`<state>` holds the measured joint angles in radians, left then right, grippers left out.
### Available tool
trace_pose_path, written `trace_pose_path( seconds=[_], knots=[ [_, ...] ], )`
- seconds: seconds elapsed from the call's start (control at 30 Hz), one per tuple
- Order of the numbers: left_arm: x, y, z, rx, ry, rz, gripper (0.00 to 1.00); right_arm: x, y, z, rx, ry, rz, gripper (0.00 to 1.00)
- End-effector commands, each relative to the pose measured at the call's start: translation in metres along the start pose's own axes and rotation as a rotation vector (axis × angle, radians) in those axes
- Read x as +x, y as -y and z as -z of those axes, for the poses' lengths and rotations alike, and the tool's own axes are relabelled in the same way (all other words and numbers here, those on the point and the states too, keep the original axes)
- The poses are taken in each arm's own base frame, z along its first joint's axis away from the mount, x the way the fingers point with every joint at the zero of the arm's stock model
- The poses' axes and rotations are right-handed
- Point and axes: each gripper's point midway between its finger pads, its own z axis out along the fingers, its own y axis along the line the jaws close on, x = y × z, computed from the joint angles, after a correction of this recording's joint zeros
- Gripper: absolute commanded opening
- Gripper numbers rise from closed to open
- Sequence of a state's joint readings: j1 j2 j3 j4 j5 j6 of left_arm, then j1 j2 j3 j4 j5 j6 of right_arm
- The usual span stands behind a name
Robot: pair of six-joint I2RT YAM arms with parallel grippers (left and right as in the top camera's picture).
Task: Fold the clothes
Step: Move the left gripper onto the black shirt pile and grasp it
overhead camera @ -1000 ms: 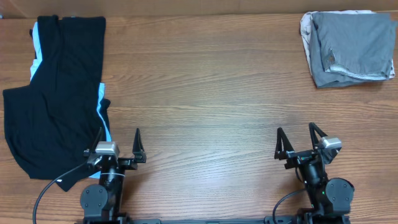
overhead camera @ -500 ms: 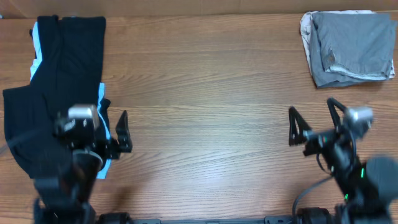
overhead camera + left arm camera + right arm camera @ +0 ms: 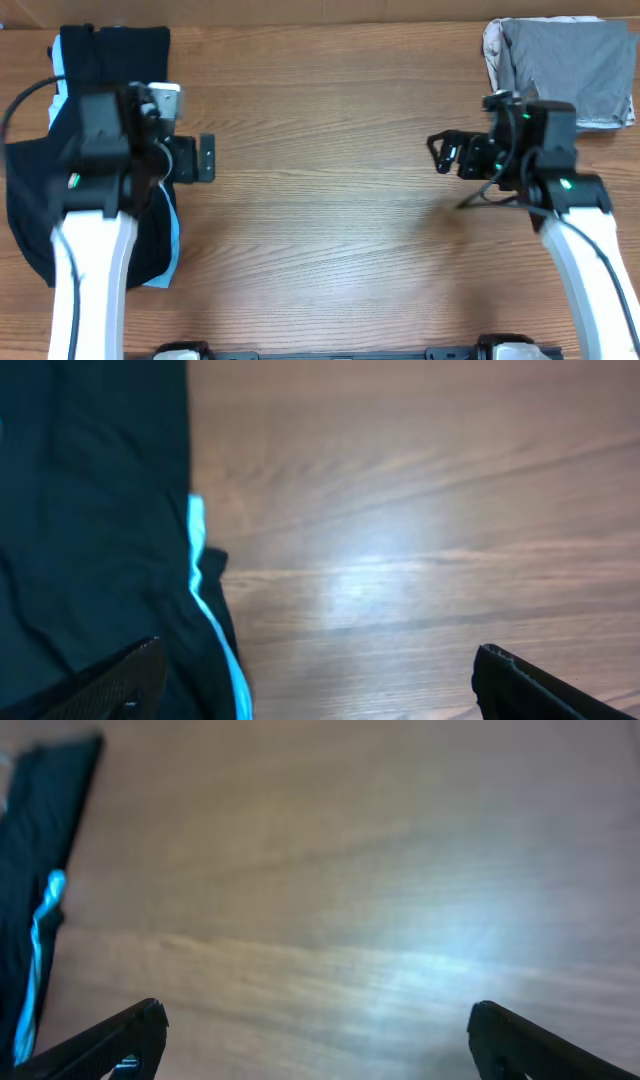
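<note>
Two piles of clothes lie well apart on the wooden table (image 3: 320,240). The black clothes (image 3: 110,60) are spread out on the left side. A light blue cloth (image 3: 56,70) peeks out from under them. The grey cloth (image 3: 570,65) sits in the far right corner, on top of an off-white cloth (image 3: 492,42).

The view from above shows both piles and both arms at once. The left arm hangs over the black clothes. The right arm hangs by the near edge of the grey cloth. From up there it is hard to see how the fingers stand.

The wrist cameras show that part. The left gripper (image 3: 318,655) is spread wide with nothing in it. One finger is above the black clothes and the other is above bare wood. A thin blue edge shows right at the side of the black cloth. The right gripper (image 3: 315,1015) is spread wide too, and it holds nothing. It looks at bare wood, with the black clothes far off at the left edge. The grey cloth does not show in either wrist view.
</note>
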<state>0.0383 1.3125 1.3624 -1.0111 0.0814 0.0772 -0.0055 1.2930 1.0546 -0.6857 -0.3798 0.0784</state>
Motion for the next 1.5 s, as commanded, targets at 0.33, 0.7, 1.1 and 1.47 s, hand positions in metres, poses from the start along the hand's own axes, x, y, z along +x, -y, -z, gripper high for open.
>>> trace_pose_path(
  seconds=[0.33, 0.7, 1.1, 1.47],
  knots=[
    [0.062, -0.121, -0.095, -0.185, -0.333, 0.310, 0.67, 0.028, 0.003, -0.044, -0.082, -0.178, -0.075, 0.88],
    [0.118, -0.154, -0.128, -0.189, -0.530, 0.422, 0.59, 0.035, 0.004, -0.043, -0.077, -0.207, -0.089, 0.86],
    [0.145, -0.148, -0.173, -0.126, -0.621, 0.444, 0.20, 0.035, 0.004, -0.043, -0.077, -0.207, -0.088, 0.81],
    [0.044, -0.112, -0.148, 0.078, -0.443, 0.411, 0.04, 0.030, 0.004, -0.044, -0.080, -0.189, -0.080, 0.79]
  ],
)
